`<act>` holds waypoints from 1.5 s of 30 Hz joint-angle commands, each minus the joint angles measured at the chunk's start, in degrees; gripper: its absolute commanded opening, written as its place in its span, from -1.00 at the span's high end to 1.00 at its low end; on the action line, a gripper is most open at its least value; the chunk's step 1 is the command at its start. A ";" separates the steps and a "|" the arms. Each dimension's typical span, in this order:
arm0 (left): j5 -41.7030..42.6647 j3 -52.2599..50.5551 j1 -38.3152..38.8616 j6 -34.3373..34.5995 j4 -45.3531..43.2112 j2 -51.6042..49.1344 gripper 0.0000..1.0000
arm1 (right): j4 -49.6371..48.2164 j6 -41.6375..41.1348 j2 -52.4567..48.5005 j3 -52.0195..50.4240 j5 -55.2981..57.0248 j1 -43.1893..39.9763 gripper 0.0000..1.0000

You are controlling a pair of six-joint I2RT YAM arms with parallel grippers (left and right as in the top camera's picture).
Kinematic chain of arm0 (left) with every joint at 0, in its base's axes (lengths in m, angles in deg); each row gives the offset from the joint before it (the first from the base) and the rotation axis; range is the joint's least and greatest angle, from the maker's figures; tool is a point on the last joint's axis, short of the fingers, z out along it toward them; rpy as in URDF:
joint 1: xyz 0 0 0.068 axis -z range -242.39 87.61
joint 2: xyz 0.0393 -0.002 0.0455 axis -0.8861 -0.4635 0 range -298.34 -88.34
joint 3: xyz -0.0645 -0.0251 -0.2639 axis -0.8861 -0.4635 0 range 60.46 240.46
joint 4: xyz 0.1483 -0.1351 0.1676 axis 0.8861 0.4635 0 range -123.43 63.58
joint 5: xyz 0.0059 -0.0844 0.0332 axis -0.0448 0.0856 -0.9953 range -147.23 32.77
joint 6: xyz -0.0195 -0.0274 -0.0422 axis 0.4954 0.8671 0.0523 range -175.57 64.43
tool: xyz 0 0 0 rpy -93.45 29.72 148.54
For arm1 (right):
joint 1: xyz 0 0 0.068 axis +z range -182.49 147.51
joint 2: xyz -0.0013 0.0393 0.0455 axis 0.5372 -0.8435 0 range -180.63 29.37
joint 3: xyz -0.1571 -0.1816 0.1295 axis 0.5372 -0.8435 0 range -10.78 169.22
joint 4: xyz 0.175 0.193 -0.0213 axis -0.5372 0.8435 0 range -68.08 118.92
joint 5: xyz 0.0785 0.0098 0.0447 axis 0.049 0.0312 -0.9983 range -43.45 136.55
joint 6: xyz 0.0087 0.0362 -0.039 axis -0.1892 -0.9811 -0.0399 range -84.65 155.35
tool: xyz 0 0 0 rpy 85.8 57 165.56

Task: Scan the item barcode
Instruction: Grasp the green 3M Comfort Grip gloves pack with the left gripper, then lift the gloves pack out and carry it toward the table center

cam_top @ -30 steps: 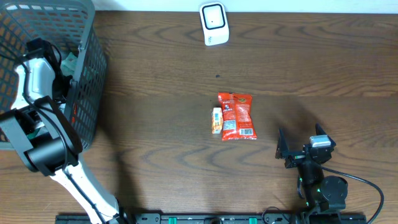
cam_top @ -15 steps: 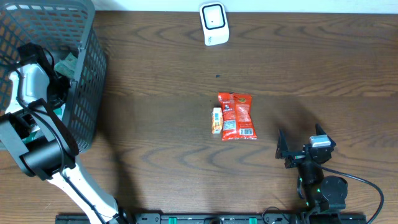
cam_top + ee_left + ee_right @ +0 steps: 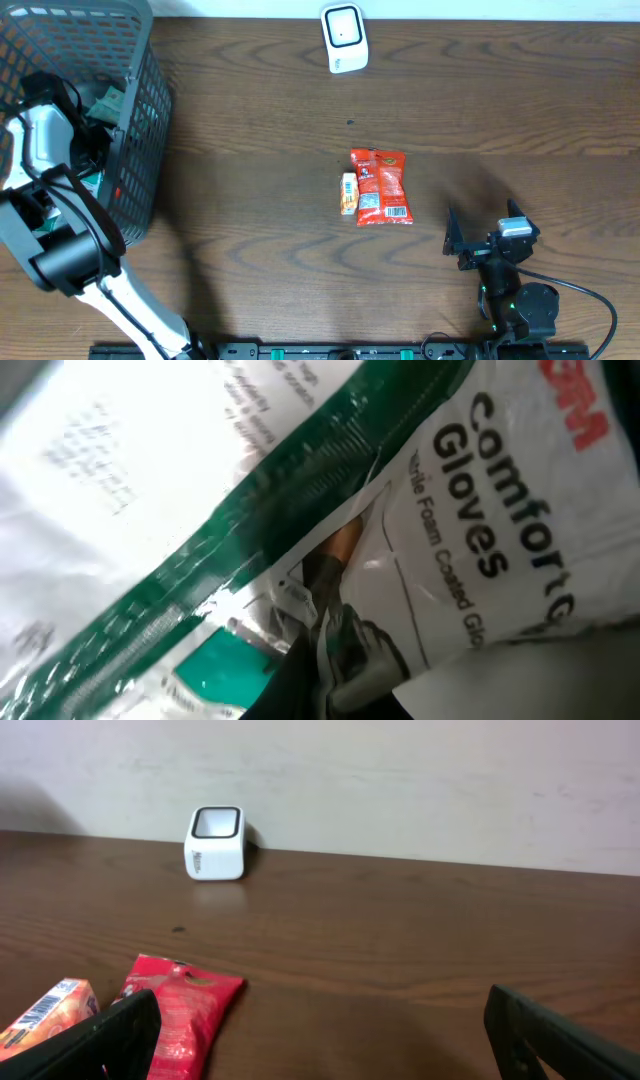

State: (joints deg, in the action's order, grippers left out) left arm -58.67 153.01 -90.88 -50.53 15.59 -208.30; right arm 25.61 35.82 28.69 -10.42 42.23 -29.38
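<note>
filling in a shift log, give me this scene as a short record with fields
scanner: white, at far table edge
on table: red snack packet, small orange box beside it
basket: left end, left fingers inside it, shut
left wrist view: glove pack fills it, grip itself unseen
right fingers: open, empty, near the front edge

Even soft light; left wrist close-up blurred (glare on glove packet (image 3: 500, 550)).
</note>
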 commanded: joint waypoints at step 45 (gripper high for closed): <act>17.51 -7.41 25.92 23.61 13.86 66.69 0.86 | 0.20 0.26 0.31 -0.07 -0.26 -0.61 -0.98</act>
State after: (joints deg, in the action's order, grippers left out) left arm -44.18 147.99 -67.55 -28.37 28.79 -139.56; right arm 25.61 35.82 28.69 -10.42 42.23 -29.35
